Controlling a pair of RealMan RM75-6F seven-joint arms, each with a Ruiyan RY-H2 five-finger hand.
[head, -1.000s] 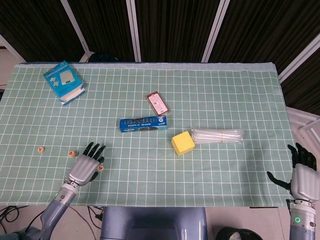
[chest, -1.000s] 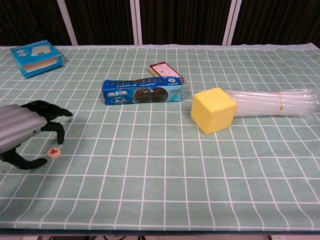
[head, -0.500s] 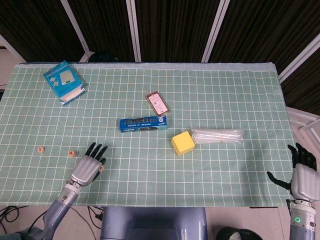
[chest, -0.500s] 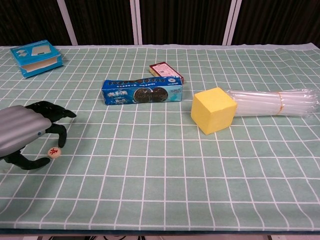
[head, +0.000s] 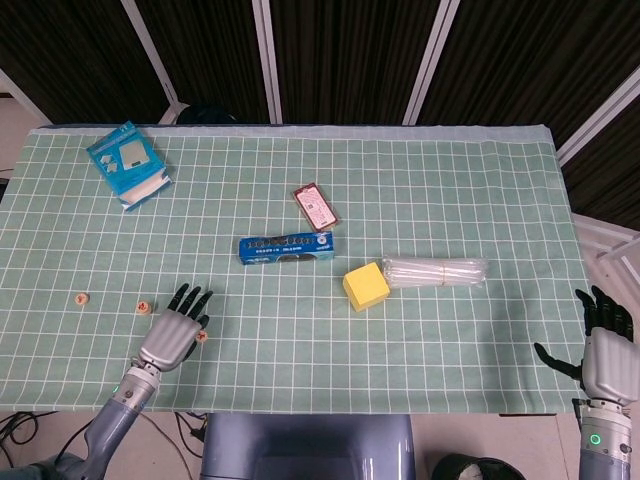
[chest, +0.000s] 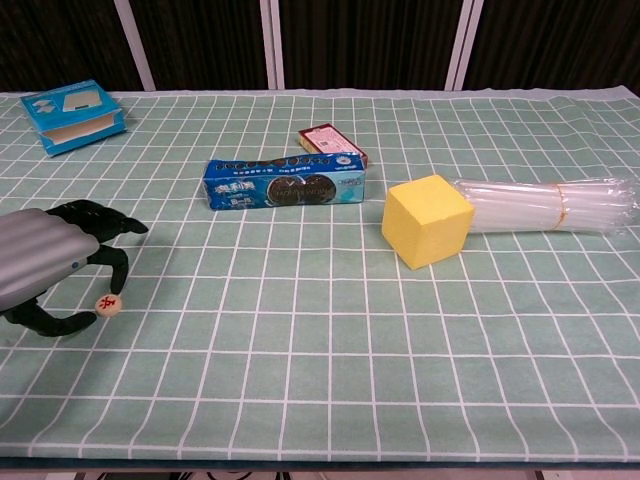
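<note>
Nearest to us, at the near left of the table, our left hand (chest: 45, 265) arches over a small round disc (chest: 108, 304) with a red mark on its face. The disc lies flat on the green checked cloth (chest: 320, 340), and in the chest view a fingertip and the thumb bracket it from either side; whether they actually touch it we cannot tell. We judge that it is not lifted: the hand is curled around the disc, not gripping it. In the head view the same disc (head: 201, 336) peeps out just right of the hand (head: 172, 333).

To do the pinch well, we judge that we should bring the thumb and fingertip together low, at cloth level, squarely across the disc's edge. It is thin and flat, so a high or uneven squeeze would likely flick it away or slide it over the cloth.

Our right hand (head: 603, 345) hangs off the near right edge of the table, fingers spread, holding nothing.

Just left of the left hand lie two more discs (head: 144, 307) (head: 81, 297). Farther out, mid-table, are the yellow block (chest: 427, 220) and the bundle of clear straws (chest: 548, 205) to its right, then the blue biscuit pack (chest: 284, 184) and the red packet (chest: 331, 141). The blue box (chest: 74, 115) sits far left.
</note>
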